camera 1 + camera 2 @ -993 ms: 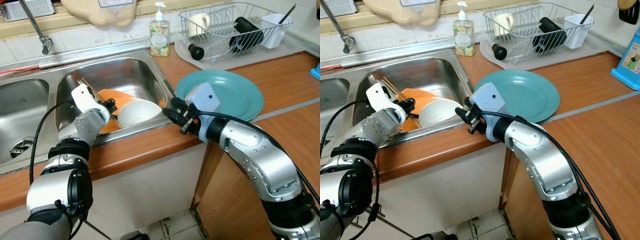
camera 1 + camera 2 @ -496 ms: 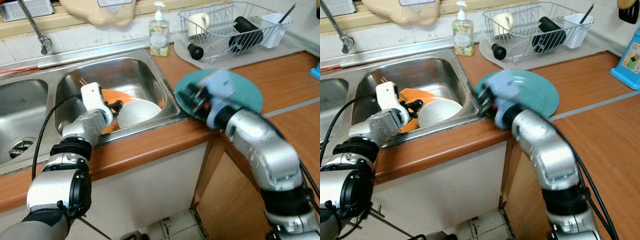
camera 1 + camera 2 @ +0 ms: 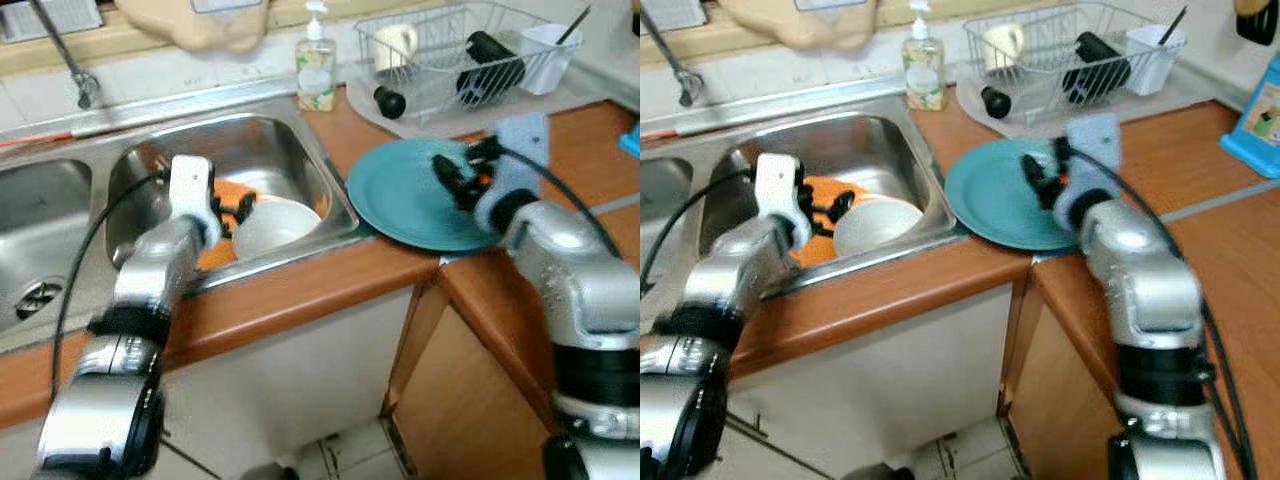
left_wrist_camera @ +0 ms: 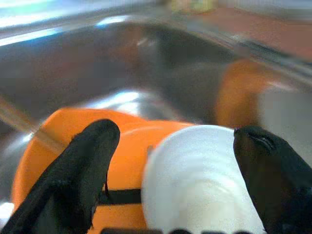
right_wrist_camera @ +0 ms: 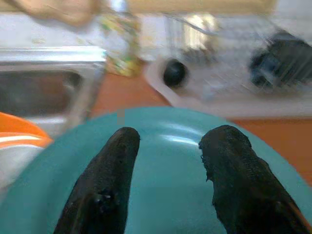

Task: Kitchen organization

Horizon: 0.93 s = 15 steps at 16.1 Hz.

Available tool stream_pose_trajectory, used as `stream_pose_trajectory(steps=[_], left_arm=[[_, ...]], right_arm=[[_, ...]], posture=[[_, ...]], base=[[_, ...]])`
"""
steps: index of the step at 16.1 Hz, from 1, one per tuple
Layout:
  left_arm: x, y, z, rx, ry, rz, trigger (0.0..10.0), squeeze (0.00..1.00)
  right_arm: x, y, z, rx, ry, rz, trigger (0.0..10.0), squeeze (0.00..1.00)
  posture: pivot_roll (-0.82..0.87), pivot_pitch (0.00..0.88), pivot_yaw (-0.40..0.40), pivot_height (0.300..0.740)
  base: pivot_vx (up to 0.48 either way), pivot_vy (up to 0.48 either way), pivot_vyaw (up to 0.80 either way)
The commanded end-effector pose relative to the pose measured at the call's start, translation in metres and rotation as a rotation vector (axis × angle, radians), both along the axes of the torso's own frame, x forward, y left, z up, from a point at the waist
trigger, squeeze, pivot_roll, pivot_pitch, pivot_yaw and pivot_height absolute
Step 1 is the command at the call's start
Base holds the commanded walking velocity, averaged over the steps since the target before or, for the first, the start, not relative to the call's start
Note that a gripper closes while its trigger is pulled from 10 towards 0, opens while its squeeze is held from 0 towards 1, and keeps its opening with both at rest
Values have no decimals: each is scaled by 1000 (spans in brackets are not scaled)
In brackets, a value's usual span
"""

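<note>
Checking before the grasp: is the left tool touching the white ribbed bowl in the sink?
Cannot tell. In the left wrist view its open fingers straddle the white ribbed bowl; blur hides any contact.

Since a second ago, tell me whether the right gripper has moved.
Yes. The right gripper has swung from the sink's front corner, rightward and back, and is now above the teal plate, nearer the dish rack.
</note>
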<state>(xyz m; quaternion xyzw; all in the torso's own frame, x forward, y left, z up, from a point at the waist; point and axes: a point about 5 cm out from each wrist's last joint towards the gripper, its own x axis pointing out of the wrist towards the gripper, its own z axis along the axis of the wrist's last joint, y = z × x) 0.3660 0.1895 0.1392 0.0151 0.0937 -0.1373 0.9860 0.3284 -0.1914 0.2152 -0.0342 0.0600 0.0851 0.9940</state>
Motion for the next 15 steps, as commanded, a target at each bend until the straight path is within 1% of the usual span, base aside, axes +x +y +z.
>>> stream_pose_trajectory(steps=[1,2,3,4,5,6,7,9,11,12,13,14,15], left_arm=[[-3,-2,8,19,-44,-58,10000,0],[-14,-7,10,1,-81,-148,10000,0],[-20,-9,11,-13,-102,-193,10000,0],[-25,-11,11,-10,-111,-227,10000,0],[-36,-15,11,-9,-118,-297,10000,0],[-44,-19,10,-18,-120,-351,10000,0],[-52,-23,10,-6,-130,-397,10000,0],[-64,-28,11,-29,-127,-453,10000,0],[-67,-30,11,-36,-123,-467,10000,0],[-70,-31,11,-39,-116,-474,10000,0],[-72,-32,11,-47,-114,-475,10000,0],[-72,-32,11,-49,-113,-474,10000,0],[-74,-33,12,-57,-112,-474,10000,0]], right_arm=[[2,-9,-2,7,32,-59,10000,1000],[4,-25,-6,34,66,-138,10000,1000],[4,-33,-7,45,79,-176,10000,1000],[4,-37,-8,54,89,-195,10000,1000],[2,-46,-10,73,113,-232,10000,1000],[0,-50,-13,95,148,-245,10000,576],[-1,-52,-17,128,183,-245,10000,0],[-3,-52,-24,188,239,-231,10000,0],[-4,-51,-27,204,250,-227,10000,0],[-5,-48,-30,255,262,-211,10000,0],[-6,-43,-31,318,276,-169,2902,0],[-6,-42,-31,323,277,-165,2902,0],[-7,-39,-32,339,288,-149,0,0]], posture=[[-132,0,91,740],[-133,0,88,740],[-134,0,86,740],[-134,0,84,740],[-136,0,84,740],[-138,0,83,740],[-139,0,83,740],[-141,0,83,740],[-141,0,83,740],[-141,0,83,740],[-142,0,82,740],[-143,0,82,740],[-144,0,81,740]], base=[[0,0,0],[0,0,0],[0,0,0],[0,0,0],[0,0,0],[0,0,0],[0,0,0],[0,0,0],[0,0,0],[0,0,0],[0,0,0],[0,0,0],[0,0,0]])
